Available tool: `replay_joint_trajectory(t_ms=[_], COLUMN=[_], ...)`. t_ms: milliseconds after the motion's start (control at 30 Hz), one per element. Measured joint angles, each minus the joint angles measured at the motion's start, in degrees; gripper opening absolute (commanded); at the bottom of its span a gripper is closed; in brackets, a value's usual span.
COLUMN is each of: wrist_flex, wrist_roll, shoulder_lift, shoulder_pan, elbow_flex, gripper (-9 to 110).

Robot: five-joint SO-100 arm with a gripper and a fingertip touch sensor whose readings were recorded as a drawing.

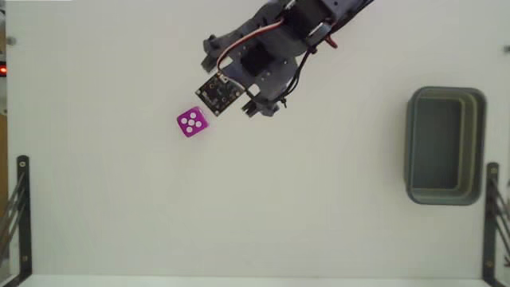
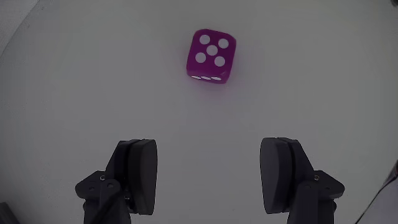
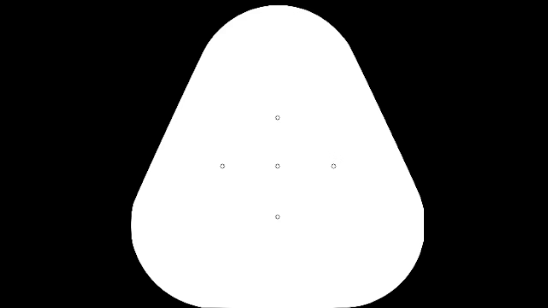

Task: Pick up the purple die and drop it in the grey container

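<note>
The purple die point(image 1: 191, 122) lies on the white table, left of centre in the fixed view. In the wrist view the die point(image 2: 211, 56) shows five white pips on top and sits ahead of my gripper point(image 2: 210, 152), centred on the gap. My gripper point(image 1: 231, 76) hangs just up and right of the die in the fixed view. It is open wide, with nothing between its fingers point(image 2: 140, 168). The grey container point(image 1: 446, 145) stands far off at the right side of the table and holds nothing I can see.
A small black circuit board point(image 1: 217, 92) rides on the gripper, facing up. Black metal brackets point(image 1: 20, 207) stand at the table's left and right edges. The table's front edge runs along the bottom of the fixed view.
</note>
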Motion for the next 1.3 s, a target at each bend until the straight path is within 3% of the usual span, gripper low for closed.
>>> replay_joint_trajectory(t_ms=[1300], wrist_flex=[-10.11], wrist_roll=[0.0], shoulder_lift=[-16.35], shoulder_pan=[0.0], elbow_flex=[-4.22], gripper=[110])
